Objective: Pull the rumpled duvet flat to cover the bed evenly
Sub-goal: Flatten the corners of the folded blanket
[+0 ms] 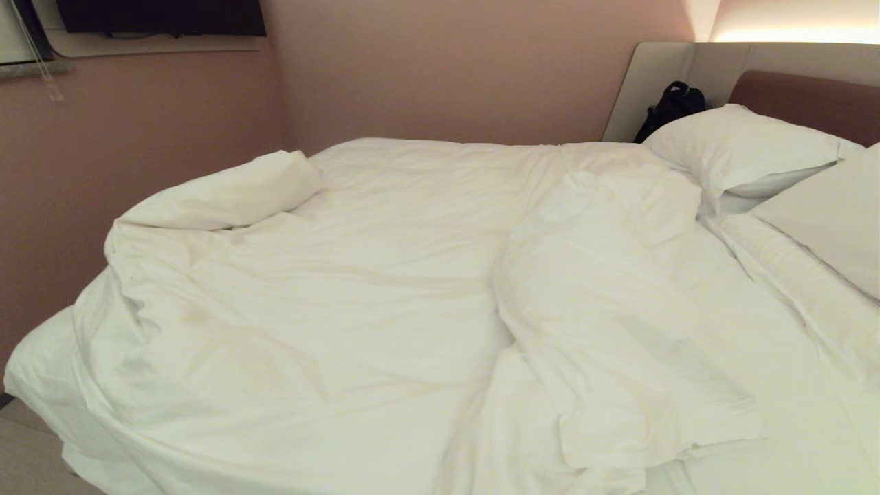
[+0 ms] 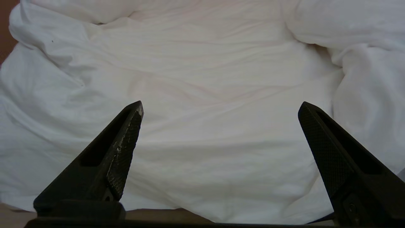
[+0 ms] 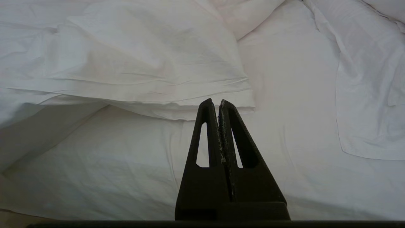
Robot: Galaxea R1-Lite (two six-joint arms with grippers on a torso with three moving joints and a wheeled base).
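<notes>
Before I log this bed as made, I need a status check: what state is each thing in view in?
duvet: rumpled, bunched toward the foot, a flap folded back over itself, not spread flat.
bed: partly uncovered, bare sheet showing near the pillows.
pillows: lying at the headboard.
black bag: leaning against the headboard.
left gripper: jaws wide open, empty, over the duvet.
right gripper: jaws shut, empty.
</notes>
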